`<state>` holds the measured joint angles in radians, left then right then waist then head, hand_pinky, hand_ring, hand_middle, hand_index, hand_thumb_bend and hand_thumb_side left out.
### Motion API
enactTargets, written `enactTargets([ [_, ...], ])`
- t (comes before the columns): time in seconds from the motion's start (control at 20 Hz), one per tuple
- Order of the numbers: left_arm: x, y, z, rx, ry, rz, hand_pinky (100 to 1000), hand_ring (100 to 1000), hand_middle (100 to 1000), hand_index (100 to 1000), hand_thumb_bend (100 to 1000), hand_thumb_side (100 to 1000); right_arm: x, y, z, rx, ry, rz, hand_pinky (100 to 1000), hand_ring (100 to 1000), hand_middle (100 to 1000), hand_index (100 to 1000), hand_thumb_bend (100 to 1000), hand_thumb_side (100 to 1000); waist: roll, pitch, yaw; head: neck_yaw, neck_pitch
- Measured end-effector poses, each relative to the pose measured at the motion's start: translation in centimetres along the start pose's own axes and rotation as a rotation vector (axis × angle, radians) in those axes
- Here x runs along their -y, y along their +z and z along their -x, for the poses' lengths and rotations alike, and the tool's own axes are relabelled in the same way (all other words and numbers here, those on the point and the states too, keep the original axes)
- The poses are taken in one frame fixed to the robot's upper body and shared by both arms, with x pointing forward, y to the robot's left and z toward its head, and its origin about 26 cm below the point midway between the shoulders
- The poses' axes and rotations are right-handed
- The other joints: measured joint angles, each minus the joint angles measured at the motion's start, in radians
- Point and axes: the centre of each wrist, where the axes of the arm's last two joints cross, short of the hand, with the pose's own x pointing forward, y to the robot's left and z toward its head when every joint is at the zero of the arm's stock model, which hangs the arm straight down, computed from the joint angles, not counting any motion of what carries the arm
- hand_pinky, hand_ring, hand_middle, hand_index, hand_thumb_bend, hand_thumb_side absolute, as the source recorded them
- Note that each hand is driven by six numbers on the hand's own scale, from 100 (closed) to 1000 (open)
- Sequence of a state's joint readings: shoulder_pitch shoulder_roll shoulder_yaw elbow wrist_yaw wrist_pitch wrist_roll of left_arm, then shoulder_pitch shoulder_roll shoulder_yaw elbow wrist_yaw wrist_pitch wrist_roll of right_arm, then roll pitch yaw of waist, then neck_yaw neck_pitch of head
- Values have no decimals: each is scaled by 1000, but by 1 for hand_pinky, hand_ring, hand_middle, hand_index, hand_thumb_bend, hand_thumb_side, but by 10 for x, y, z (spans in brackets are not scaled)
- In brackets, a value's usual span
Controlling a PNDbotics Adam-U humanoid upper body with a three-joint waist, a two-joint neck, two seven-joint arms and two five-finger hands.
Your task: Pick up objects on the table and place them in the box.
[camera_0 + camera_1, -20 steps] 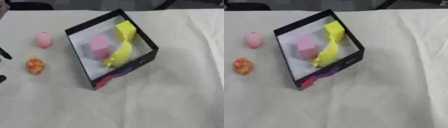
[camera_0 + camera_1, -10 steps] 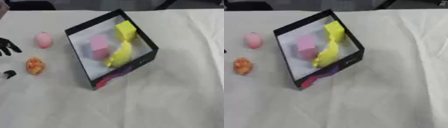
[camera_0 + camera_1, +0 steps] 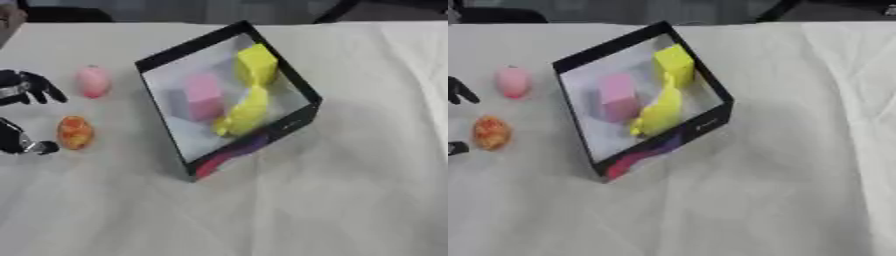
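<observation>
A black box [image 3: 166, 57] with a white floor sits askew mid-table. Inside it lie a pink block [image 3: 203, 96], a yellow block [image 3: 256, 63] and a yellow banana-like thing [image 3: 243, 112]. Left of the box, on the cloth, are a pink egg-shaped object [image 3: 92, 81] and an orange-red mottled one [image 3: 74, 132]. My left hand [image 3: 22, 89] enters at the left edge, open, its fingers spread above and its thumb [image 3: 28, 145] below, just left of the orange object and apart from it. The right hand shows in neither view.
A white cloth [image 3: 350, 190] covers the table, with broad bare room to the right and front of the box. Dark shapes stand along the far edge.
My left hand has come further in from the left edge toward the orange and pink objects. The box and its contents have not moved.
</observation>
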<state>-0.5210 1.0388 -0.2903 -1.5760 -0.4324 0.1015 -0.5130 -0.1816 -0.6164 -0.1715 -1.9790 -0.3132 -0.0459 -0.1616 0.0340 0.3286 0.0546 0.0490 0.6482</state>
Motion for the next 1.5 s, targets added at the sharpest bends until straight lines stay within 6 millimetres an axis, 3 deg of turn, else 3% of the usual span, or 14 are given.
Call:
enactTargets([
  [0.25,13,-13,6,-33,-23,22,752,771,771,807,486,188,-1,-1,0,-5,-2,1,898,694,672,835,100,601,0,0,-5,2,0],
  [0.45,19,-20,7,-42,-45,35,743,764,764,790,457,112,-1,0,0,-8,-7,2,901,696,674,835,100,594,0,0,-6,6,0],
  [0.55,20,-23,7,-44,-53,31,740,760,761,785,406,130,-1,0,0,-10,-7,0,902,696,674,835,100,593,0,0,-8,8,-1],
  [0.85,25,-32,6,-47,-35,20,740,758,759,807,387,219,-3,1,1,-19,-15,-5,904,697,675,836,100,593,0,0,-14,11,-8],
  [1.05,26,-37,5,-49,-19,14,726,743,737,735,273,170,-3,1,1,-23,-19,-10,905,697,675,837,100,594,0,0,-18,14,-9],
  [1.2,28,-40,4,-48,-9,4,703,710,700,638,108,122,-3,1,2,-25,-24,-10,906,696,675,837,100,596,0,0,-20,15,-9],
  [1.5,23,-37,-7,-2,-27,-52,695,692,674,580,100,100,-4,1,2,-26,-28,-13,908,697,676,838,100,591,0,0,-20,17,-9],
])
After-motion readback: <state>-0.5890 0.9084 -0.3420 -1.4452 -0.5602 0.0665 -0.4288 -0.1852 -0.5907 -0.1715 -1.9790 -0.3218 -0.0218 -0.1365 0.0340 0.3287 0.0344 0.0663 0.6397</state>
